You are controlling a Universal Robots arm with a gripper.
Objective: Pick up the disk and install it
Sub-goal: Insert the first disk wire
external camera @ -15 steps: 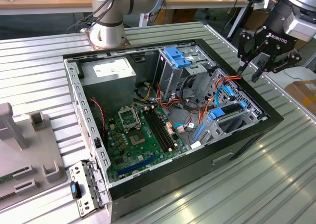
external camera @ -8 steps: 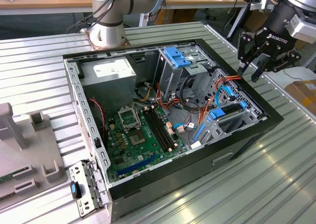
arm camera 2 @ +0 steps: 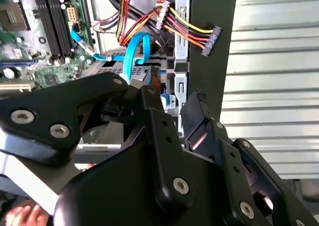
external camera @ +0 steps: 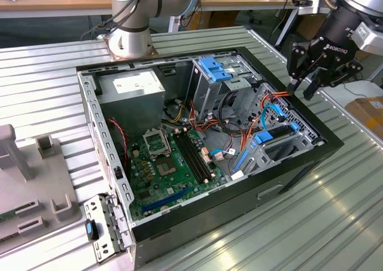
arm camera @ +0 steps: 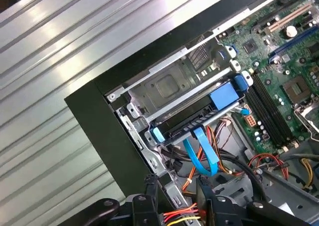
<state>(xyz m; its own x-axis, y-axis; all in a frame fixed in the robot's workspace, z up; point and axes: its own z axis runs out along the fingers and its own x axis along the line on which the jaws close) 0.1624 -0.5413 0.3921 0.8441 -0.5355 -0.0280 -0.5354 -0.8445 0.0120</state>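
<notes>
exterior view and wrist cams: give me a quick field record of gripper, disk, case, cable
gripper: open, empty, hovering over the case's edge at the exterior view's right
disk: lying in the drive bay inside the case, blue rail around it
contact: gripper apart from the disk
case: open, standing on the ribbed metal table
table
blue cable: looped beside the disk

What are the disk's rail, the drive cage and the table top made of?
The disk's rail: bright blue and smooth, looks like moulded plastic. The drive cage: dull grey stamped sheet with punched holes, likely steel. The table top: ribbed, reflective silver, probably aluminium.
</notes>
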